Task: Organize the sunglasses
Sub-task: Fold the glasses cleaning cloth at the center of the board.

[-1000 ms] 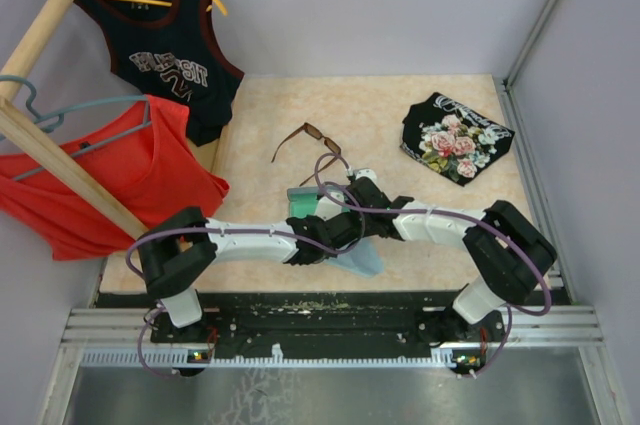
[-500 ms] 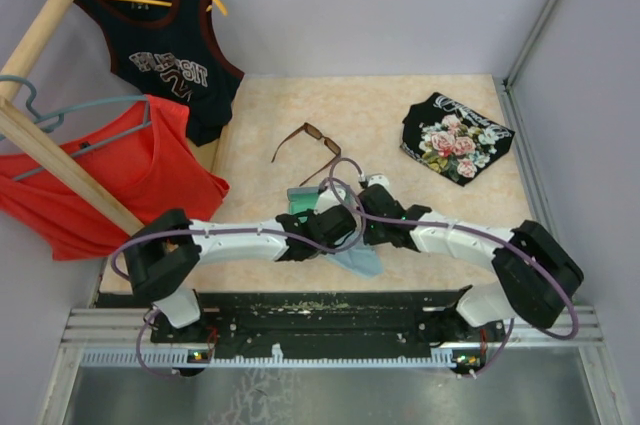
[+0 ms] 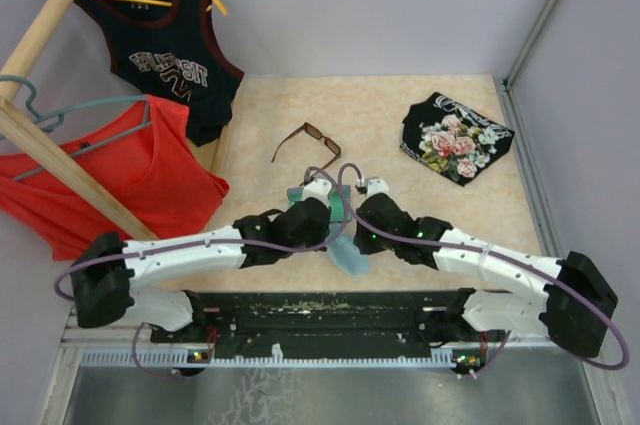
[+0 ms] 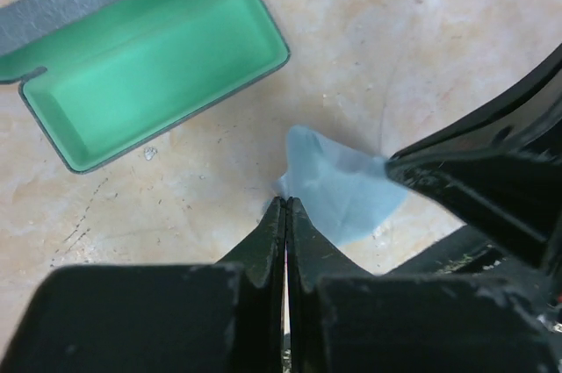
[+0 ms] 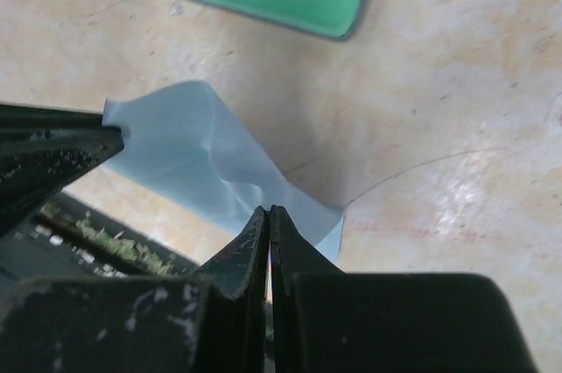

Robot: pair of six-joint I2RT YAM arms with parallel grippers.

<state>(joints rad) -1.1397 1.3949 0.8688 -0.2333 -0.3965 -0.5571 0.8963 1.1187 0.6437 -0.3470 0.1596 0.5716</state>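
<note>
Both pincers, left (image 4: 285, 208) and right (image 5: 269, 213), pinched shut on light blue cloth (image 5: 200, 155) over beige marbled desk (image 3: 380, 115). Sunglasses (image 3: 305, 142) flat on desk, just beyond open green-lined case (image 4: 158, 75). Pale lilac walls. Jersey (image 3: 165, 40) lettering large, partly readable.

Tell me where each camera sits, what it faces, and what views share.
Top external: above, behind the robot, looking down at table and sunglasses; both arms show.
Left wrist: on left arm, looking down at open case, blue cloth; left tool pinching it.
Right wrist: on right arm, looking down likewise; right tool pinching cloth.
Shared: wrist views both show case and cloth.
</note>
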